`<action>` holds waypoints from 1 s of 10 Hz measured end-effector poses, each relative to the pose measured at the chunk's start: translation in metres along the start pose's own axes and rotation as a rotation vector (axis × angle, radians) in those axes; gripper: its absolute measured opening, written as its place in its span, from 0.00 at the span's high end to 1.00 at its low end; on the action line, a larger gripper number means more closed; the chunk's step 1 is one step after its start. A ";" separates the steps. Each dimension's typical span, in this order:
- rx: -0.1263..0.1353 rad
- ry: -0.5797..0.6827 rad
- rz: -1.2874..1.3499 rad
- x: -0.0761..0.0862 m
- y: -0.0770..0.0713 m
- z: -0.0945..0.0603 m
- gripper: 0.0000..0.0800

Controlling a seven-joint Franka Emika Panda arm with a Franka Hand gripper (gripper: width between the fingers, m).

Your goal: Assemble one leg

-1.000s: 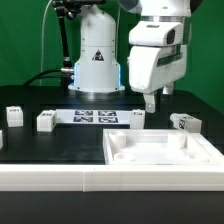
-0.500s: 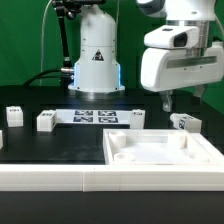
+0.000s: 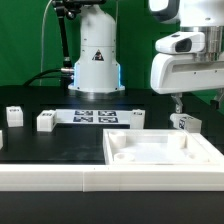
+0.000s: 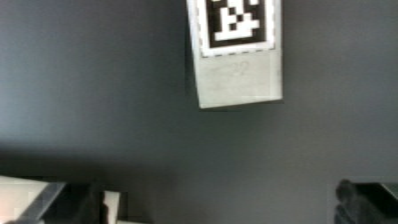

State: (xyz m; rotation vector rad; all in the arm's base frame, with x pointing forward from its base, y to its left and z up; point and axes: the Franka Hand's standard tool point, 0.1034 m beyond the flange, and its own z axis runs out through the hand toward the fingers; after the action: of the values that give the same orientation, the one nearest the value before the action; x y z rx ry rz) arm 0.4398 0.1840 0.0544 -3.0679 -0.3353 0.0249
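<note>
- A black table (image 3: 60,140) is filling the scene, with a green backdrop standing behind it and the arm's white base (image 3: 96,55) sitting at the back.
- The leg (image 3: 183,122) is showing as a small white oblong block with a square black-and-white tag on one face. It is lying on the table at the exterior view's right, just behind the far right corner of the white tray-like top (image 3: 165,150).
- In the wrist view the leg (image 4: 237,60) is lying flat on the dark surface with its tag face up. A bare white stretch is occupying the end nearer the fingers.
- The gripper (image 3: 179,104) is hovering close over the leg without touching it. Its fingers (image 4: 365,200) are standing wide apart with nothing between them, and the leg is lying clear of that gap.
- The wrist frame edge is cutting off the leg's tagged end, and the tag pattern is blurring.
- A pale shape beside one finger is too unclear to identify.
- The gripper's housing is running off the exterior view's right edge.
- The leg's long axis is running roughly square to the line between the fingertips, tilting slightly. From the exterior view its axis cannot be told.
</note>
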 end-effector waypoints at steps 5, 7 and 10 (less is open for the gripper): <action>-0.022 -0.175 -0.025 -0.009 -0.012 0.011 0.19; -0.035 -0.315 -0.040 -0.013 -0.006 0.020 0.19; -0.053 -0.520 -0.034 -0.020 0.000 0.026 0.19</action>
State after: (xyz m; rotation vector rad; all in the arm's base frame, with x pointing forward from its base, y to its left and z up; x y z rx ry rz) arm 0.4198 0.1814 0.0289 -3.0579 -0.4124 0.8304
